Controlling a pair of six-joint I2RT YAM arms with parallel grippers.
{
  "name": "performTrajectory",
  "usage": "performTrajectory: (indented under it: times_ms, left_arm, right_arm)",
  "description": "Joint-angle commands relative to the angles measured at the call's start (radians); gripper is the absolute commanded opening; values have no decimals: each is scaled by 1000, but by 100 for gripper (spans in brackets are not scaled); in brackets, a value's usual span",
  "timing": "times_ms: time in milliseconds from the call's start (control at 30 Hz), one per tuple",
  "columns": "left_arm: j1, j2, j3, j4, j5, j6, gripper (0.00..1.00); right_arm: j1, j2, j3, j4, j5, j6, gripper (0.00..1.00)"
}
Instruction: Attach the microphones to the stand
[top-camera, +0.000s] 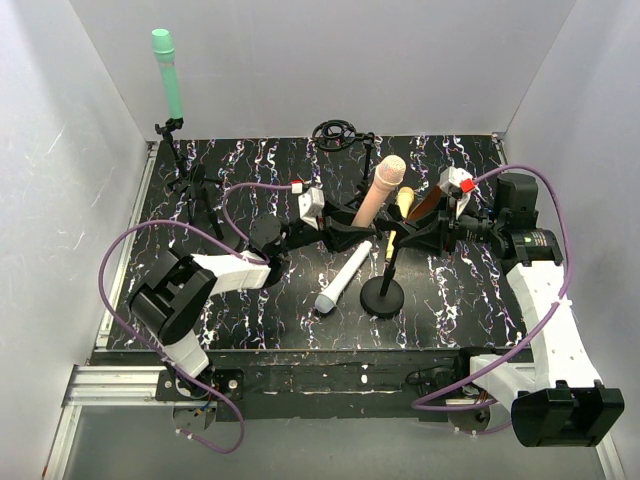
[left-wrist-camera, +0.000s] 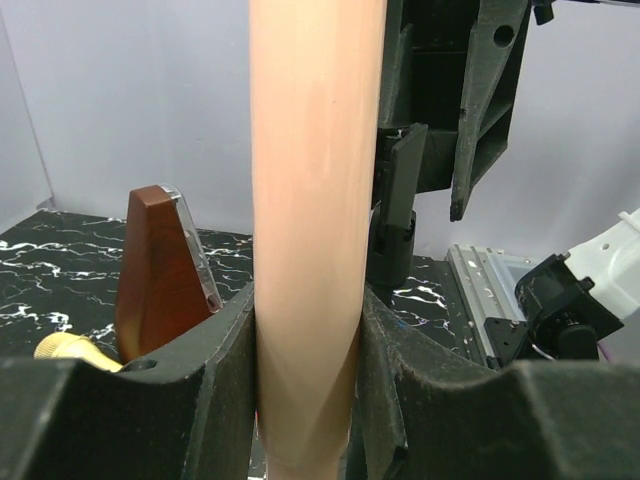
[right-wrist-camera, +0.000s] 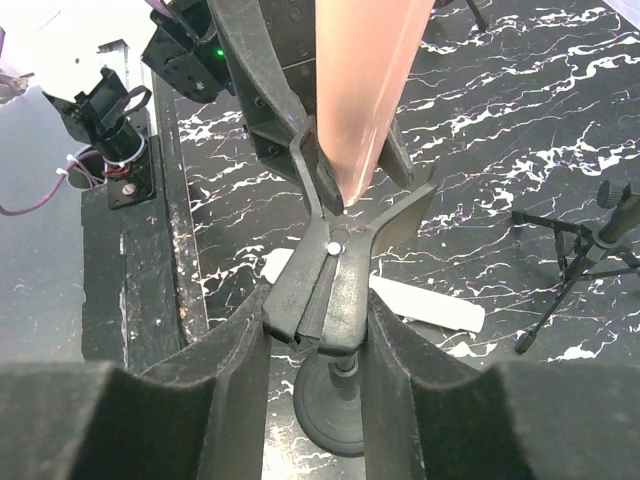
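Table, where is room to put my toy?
Bare patches: front right, between the round stand base and the right arm; back, between the tripod stand and the ring-shaped mount. Crowded: the middle, around the left hand, right hand and white microphone.

Left white-and-black arm (top-camera: 230, 268): stretched low toward centre, elbow folded near base. Left black two-finger gripper (left-wrist-camera: 305, 385): clamped tight on peach-pink slim microphone (left-wrist-camera: 315, 150), upright between jaws. Right white-and-black arm (top-camera: 545, 300): angled inward. Right black two-finger gripper (right-wrist-camera: 318, 330): pinched on black spring clip (right-wrist-camera: 340, 255), handles between jaws.
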Motion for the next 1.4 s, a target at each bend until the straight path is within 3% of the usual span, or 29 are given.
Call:
performTrajectory:
  times_ms: [0, 500, 900, 933, 1033, 1067, 1100, 1167, 1233, 1367]
  left_arm:
    - [-8, 23, 1, 85, 21, -36, 0]
    - [-89, 146, 90, 181, -7, -91, 0]
    - [-112, 141, 119, 128, -14, -56, 0]
    - [-112, 133, 118, 111, -14, -45, 0]
    - [-114, 107, 108, 54, -23, 4, 0]
    - [-114, 100, 102, 37, -30, 16, 3]
    - [-112, 91, 98, 30, -34, 27, 12]
    - [-112, 78, 85, 25, -49, 39, 33]
    - [-112, 67, 75, 19, -57, 50, 47]
    - [-112, 52, 70, 7, -71, 56, 62]
  right_arm:
    - [-5, -24, -17, 70, -75, 93, 17]
    - [-10, -27, -74, 194, -104, 214, 15]
    - [-8, -31, -102, 227, -104, 254, 15]
    - [-10, -30, -102, 225, -108, 260, 18]
    - [-10, -39, -118, 246, -101, 292, 53]
    - [-11, -40, -118, 246, -99, 297, 61]
    - [-11, -44, -118, 246, -99, 301, 66]
    - [-14, -47, -118, 242, -89, 304, 71]
    - [-18, -50, -115, 240, -89, 314, 73]
    - [-21, -51, -115, 239, -99, 317, 75]
